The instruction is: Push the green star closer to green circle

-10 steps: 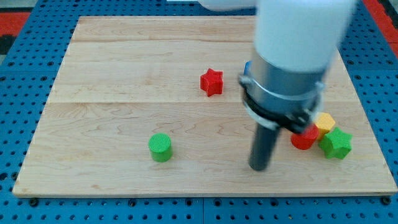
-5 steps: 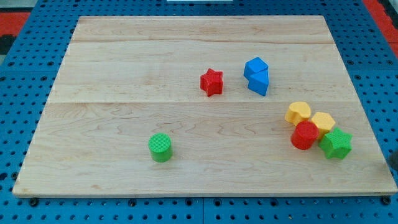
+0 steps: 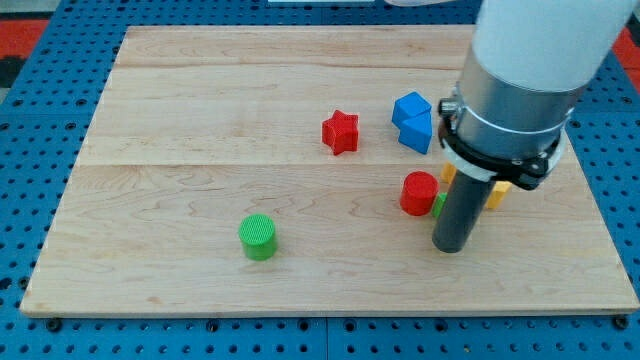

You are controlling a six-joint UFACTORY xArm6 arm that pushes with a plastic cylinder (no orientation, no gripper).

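The green circle [image 3: 258, 237], a ribbed cylinder, stands at the view's lower left of the wooden board [image 3: 200, 100]. The green star [image 3: 438, 206] shows only as a sliver behind my rod, right of a red cylinder [image 3: 419, 193] and touching it or nearly so. My tip [image 3: 449, 248] rests on the board just below the star and the red cylinder, well to the right of the green circle. The arm's white and grey body hides the area above and to the right of the rod.
A red star [image 3: 340, 131] lies near the board's middle. Two blue blocks [image 3: 412, 121] sit together above the red cylinder. Bits of yellow blocks [image 3: 497, 194] show beside the rod. Blue pegboard [image 3: 620, 200] surrounds the board.
The arm has come back into view at the right. The red cylinder and the green star have shifted left and slightly up from the board's right edge.
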